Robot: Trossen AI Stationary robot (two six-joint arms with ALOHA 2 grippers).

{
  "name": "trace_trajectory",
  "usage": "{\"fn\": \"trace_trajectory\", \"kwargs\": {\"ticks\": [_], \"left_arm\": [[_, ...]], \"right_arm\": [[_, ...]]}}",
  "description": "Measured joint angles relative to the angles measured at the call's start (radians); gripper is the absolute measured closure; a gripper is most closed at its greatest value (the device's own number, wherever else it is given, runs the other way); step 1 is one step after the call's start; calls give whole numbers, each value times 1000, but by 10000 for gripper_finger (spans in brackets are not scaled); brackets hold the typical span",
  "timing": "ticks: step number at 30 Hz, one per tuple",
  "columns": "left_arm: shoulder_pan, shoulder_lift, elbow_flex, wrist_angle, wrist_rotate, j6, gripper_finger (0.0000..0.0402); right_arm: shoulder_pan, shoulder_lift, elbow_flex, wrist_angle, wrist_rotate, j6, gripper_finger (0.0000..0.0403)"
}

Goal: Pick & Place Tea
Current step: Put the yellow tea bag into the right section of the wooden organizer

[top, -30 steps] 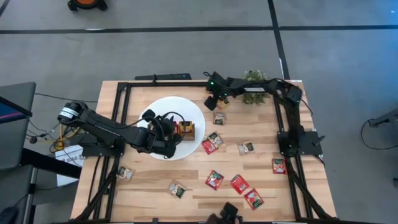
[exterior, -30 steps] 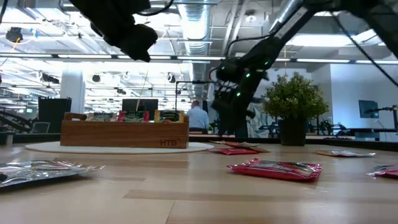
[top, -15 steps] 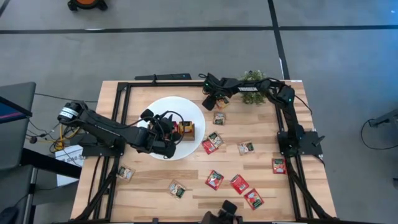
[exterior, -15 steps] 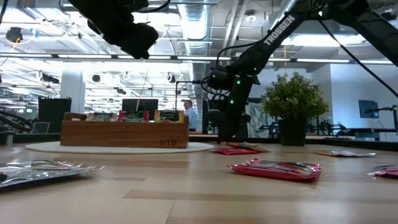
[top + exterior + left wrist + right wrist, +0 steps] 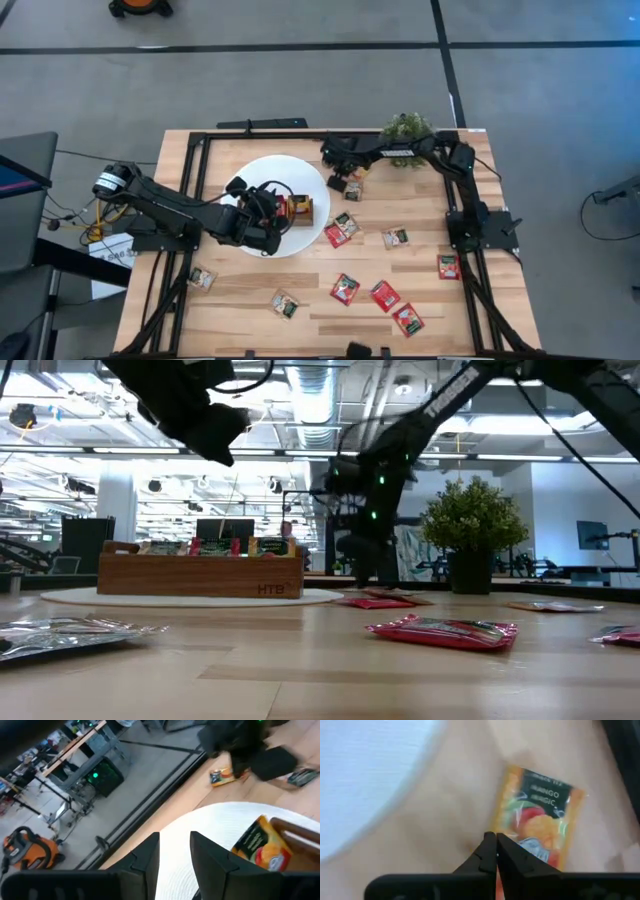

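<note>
An orange-yellow tea sachet (image 5: 540,815) lies flat on the wood just right of the white disc (image 5: 268,168). My right gripper (image 5: 495,839) is down on it, shut, and also shows from above (image 5: 345,176). My left gripper (image 5: 172,851) hovers open over the disc beside the wooden tray (image 5: 298,210), with nothing between its fingers. The tray stands on the disc and holds sachets, among them an orange-yellow one (image 5: 261,845). Several red (image 5: 345,289) and white-and-green (image 5: 395,238) sachets lie scattered flat on the table's near half. My right gripper has its two fingertips (image 5: 489,851) closed together at the long edge (image 5: 506,827) of the orange-yellow sachet, near one corner. The fingers come from above, pointing down. The sachet lies flat on the table. How much of it is between the tips does not show.
A small potted plant (image 5: 405,128) stands at the far edge beside my right arm. Black frame rails (image 5: 190,190) run along the table's left, right and far sides. Bare wood lies between the disc and the scattered sachets.
My right arm has stretched out lower along the far edge, and its gripper has shifted a little toward the table's middle, staying over the orange-yellow sachet. The sachet lies where it lay.
</note>
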Motion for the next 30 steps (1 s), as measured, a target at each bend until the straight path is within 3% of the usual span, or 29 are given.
{"fn": "trace_trajectory", "kwargs": {"ticks": [4,7,11,16,19,26,30], "left_arm": [[0,0,0,-57,-8,-64,318],[0,0,0,-61,-21,-87,333],[0,0,0,-61,-28,-104,348],[0,0,0,-60,-26,-106,359],[0,0,0,-60,9,-105,371],[0,0,0,-57,7,-105,400],[0,0,0,-57,10,-106,401]], "right_arm": [[62,-45,2,-54,-62,-26,399],[76,-72,1,-59,-50,-30,402],[8,-90,5,-15,-36,28,388],[-91,-65,-2,10,-26,74,335],[-120,-67,-9,69,-26,123,323],[-117,-68,-11,25,-29,124,392],[-89,-68,-11,-1,-2,131,393]]}}
